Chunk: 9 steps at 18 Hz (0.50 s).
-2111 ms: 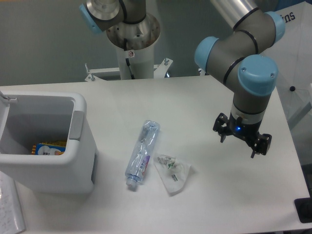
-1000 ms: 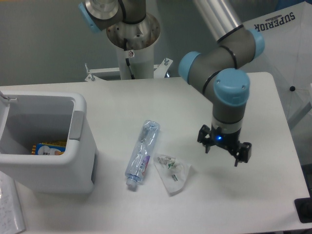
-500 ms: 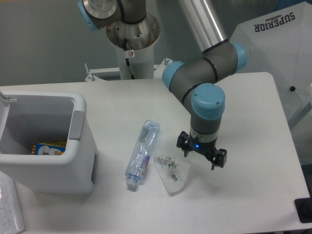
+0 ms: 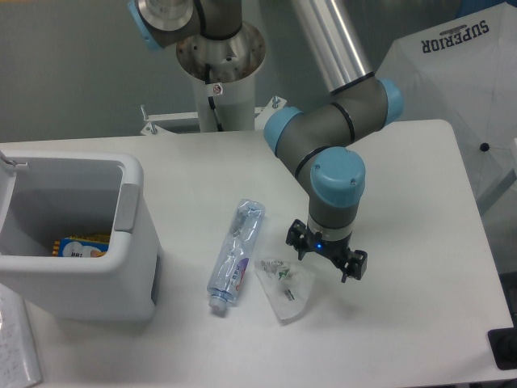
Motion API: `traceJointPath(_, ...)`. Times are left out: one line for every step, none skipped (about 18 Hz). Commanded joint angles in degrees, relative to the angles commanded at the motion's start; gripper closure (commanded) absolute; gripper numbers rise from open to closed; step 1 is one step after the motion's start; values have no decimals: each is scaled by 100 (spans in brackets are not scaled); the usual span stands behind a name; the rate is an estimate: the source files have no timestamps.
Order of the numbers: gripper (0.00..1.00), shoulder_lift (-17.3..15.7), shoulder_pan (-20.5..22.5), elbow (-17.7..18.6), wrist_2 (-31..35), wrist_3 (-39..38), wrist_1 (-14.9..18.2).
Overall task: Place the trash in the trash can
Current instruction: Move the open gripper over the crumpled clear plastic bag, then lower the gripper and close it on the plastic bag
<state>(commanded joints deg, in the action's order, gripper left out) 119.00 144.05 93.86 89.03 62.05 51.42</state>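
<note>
A crushed clear plastic bottle (image 4: 235,257) with a blue-and-red label lies flat on the white table, cap end toward the front. Just right of it lies a crumpled clear wrapper (image 4: 285,287) with green marks. My gripper (image 4: 325,260) hangs open just right of the wrapper's upper edge, fingers pointing down, nothing between them. The light-grey trash can (image 4: 121,259) stands at the left, open at the top, with a colourful packet (image 4: 79,246) lying inside.
The robot's base column (image 4: 220,69) rises at the back centre. The arm's elbow (image 4: 323,133) crosses above the table behind the gripper. A white sheet (image 4: 16,343) lies at the front-left corner, and a dark object (image 4: 503,347) sits at the right edge.
The gripper has swept from the table's right side leftward and slightly forward, ending beside the wrapper. Bottle, wrapper and trash can have not moved.
</note>
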Motion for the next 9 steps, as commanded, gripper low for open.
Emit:
traceJointPath(0,0,-9,9,-9,0,26)
traceJointPath(0,17,-18,18,-9,0,79)
traceJointPath(0,26,-35,9,-9,0,114)
traceJointPath(0,53,-105,0,-9,0,123)
traceJointPath(0,96,-158,0,0,-9,114)
traceJointPath(7,114,-176,9,0,-9,123)
traceJointPath(16,106,-185,26,0,-9,132)
traceJointPath(28,114,-254,35,0,-9,141)
traceJointPath(42,114,-281,44,9,-26,158)
